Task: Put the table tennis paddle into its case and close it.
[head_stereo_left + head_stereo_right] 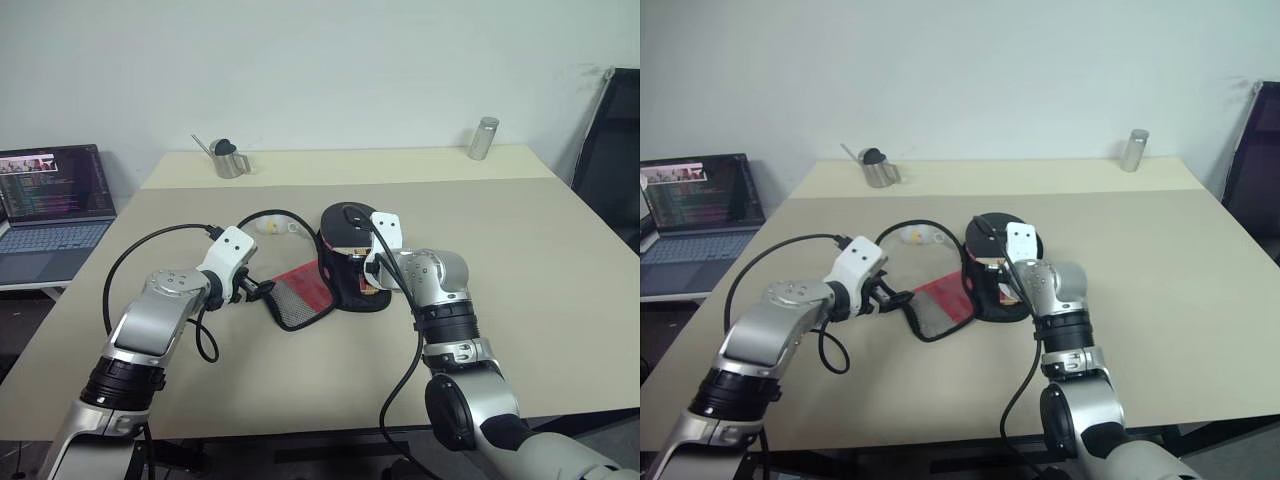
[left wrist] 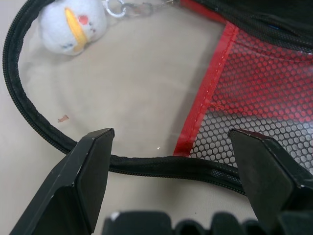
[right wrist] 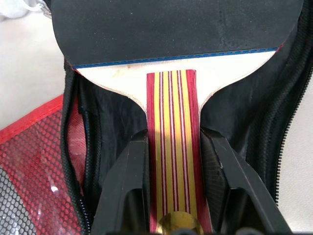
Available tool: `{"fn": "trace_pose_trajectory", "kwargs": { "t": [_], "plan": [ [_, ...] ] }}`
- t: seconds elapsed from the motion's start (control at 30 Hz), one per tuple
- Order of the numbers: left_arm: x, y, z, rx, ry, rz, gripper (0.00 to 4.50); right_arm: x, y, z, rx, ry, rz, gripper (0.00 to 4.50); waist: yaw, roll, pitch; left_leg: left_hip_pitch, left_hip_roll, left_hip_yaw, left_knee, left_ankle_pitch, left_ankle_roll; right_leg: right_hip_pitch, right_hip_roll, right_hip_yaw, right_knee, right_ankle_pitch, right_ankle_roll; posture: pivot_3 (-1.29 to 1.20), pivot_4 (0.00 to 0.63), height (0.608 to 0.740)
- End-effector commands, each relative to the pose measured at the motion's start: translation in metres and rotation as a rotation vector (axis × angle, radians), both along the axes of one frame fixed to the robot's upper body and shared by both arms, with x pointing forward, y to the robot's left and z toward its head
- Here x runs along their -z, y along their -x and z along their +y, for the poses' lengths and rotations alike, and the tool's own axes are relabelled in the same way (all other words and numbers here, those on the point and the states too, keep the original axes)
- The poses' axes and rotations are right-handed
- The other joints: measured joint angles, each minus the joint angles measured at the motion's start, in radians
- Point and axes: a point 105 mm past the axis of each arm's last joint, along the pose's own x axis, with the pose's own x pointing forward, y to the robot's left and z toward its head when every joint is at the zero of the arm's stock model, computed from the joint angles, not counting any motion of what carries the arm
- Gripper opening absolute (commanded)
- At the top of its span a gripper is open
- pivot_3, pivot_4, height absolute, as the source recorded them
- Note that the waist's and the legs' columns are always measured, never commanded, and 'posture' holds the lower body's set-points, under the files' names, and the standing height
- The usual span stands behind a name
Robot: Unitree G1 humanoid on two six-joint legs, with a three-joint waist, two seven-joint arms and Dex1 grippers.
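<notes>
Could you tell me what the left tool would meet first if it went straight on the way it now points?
Most likely the case's black zipper edge, which crosses the gap between the open left tool's fingers. Bare table shows beyond it, though depth is hard to judge here.

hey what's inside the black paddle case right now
The table tennis paddle sits partly inside the case, black rubber face toward the far end, and the right gripper is shut on its striped wooden handle. The case's far interior is hidden by the paddle's face.
</notes>
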Motion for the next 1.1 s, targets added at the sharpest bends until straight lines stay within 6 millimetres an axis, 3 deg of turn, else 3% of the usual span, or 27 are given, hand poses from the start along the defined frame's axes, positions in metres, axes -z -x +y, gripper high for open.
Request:
{"fn": "trace_pose_trajectory", "kwargs": {
  "t": [0.03,0.57,0.9,1.1],
  "plan": [
    [-0.017,0.0,0.0,0.006,-0.016,-0.066,4.11,0.02,0.026,0.048,-0.089,-0.126,0.075,1.06,0.0,0.0,0.0,0.0,0.0,0.0,0.0,0.0,0.0,0.0,0.0,0.0,0.0,0.0,0.0,0.0,0.15,0.74],
    [-0.018,0.001,0.001,0.007,-0.024,-0.069,4.11,0.04,0.03,0.051,-0.093,-0.115,0.168,1.06,0.0,0.0,0.0,0.0,0.0,0.0,0.0,0.0,0.0,0.0,0.0,0.0,0.0,0.0,0.0,0.0,0.15,0.74],
    [-0.021,-0.001,0.002,0.008,-0.019,-0.076,4.11,0.027,0.023,0.048,-0.104,-0.148,0.114,4.4,0.002,0.0,0.0,0.001,0.0,0.0,0.0,0.0,0.0,0.002,0.0,0.0,0.0,0.0,0.0,0.0,0.15,0.74],
    [-0.033,-0.008,-0.001,0.048,0.038,-0.091,4.11,-0.008,0.01,0.01,-0.056,-0.072,-0.024,4.47,0.007,0.0,0.0,0.001,0.0,0.0,0.0,0.0,0.0,0.001,0.0,-0.001,0.0,0.0,0.0,0.0,0.15,0.74]
  ]
}}
